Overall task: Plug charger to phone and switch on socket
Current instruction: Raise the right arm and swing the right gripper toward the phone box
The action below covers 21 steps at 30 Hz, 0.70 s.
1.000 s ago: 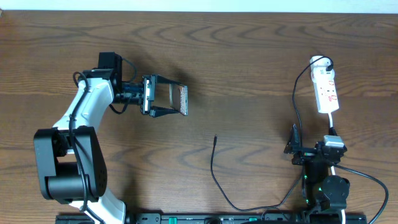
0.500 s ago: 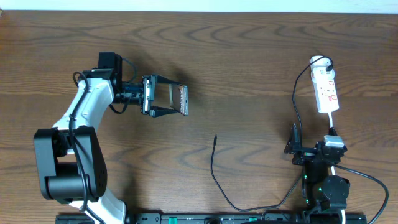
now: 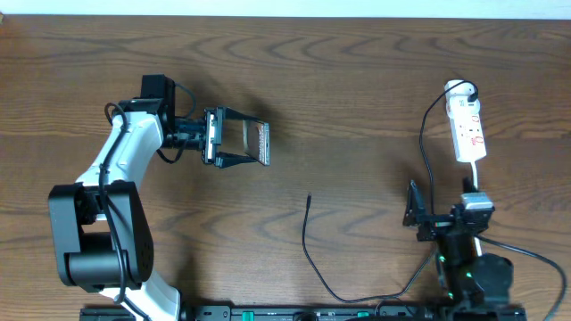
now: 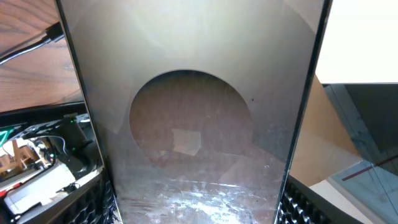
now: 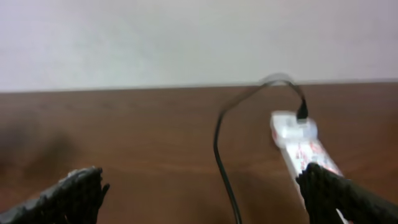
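My left gripper (image 3: 264, 144) is shut on the phone (image 3: 259, 144) and holds it above the table at the left. The phone's glossy face (image 4: 199, 124) fills the left wrist view between the two pads, with a round brownish mark on it. The charger cable's plug tip (image 3: 309, 197) lies free on the table at the middle. From there the cable (image 3: 312, 263) loops along the front edge and up to the socket (image 3: 468, 129) at the far right. My right gripper (image 3: 442, 212) stands open in front of the socket (image 5: 301, 146), holding nothing, with the cable (image 5: 221, 155) running between its fingers.
A white cord (image 3: 479, 174) runs from the socket's near end down to the right arm's base. The wooden table's far edge (image 3: 285, 16) meets a pale wall. The arms' bases stand along the front edge.
The right gripper has shifted a little to the left and its view is blurred by motion. The left gripper and the phone have not moved.
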Available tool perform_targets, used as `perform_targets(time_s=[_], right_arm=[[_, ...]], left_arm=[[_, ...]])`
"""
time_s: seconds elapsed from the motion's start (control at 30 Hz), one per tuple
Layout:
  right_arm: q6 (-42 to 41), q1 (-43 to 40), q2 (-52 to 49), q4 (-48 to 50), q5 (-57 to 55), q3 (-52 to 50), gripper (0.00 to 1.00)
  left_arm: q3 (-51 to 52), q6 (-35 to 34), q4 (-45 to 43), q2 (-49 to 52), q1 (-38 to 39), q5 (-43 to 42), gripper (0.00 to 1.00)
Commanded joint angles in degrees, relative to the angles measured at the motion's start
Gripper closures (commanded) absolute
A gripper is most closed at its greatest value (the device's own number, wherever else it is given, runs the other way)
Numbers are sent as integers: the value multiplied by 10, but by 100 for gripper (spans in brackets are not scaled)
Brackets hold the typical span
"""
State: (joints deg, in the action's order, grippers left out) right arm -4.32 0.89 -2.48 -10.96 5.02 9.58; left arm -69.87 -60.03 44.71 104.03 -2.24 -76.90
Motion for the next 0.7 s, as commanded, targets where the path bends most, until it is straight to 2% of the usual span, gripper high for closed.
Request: perform_targets(time_s=[0.0, 0.17, 0.37, 0.5, 0.6, 0.67], right_arm=[[29, 3, -30, -28, 16, 92, 1], [23, 3, -141, -114, 35, 216, 1], [-46, 3, -337, -221, 103, 375, 1], [-56, 3, -461, -247, 232, 465, 1], [-56, 3, -537, -224, 372, 504, 1], [-57, 3, -571, -192, 418, 508, 1]], left_arm=[[-2, -3, 1, -12, -1, -35, 93], [-2, -3, 1, -12, -1, -28, 93], [-2, -3, 1, -12, -1, 0, 93], [-2, -3, 1, -12, -1, 20, 93], [-2, -3, 2, -12, -1, 56, 93], [-2, -3, 2, -12, -1, 65, 93]])
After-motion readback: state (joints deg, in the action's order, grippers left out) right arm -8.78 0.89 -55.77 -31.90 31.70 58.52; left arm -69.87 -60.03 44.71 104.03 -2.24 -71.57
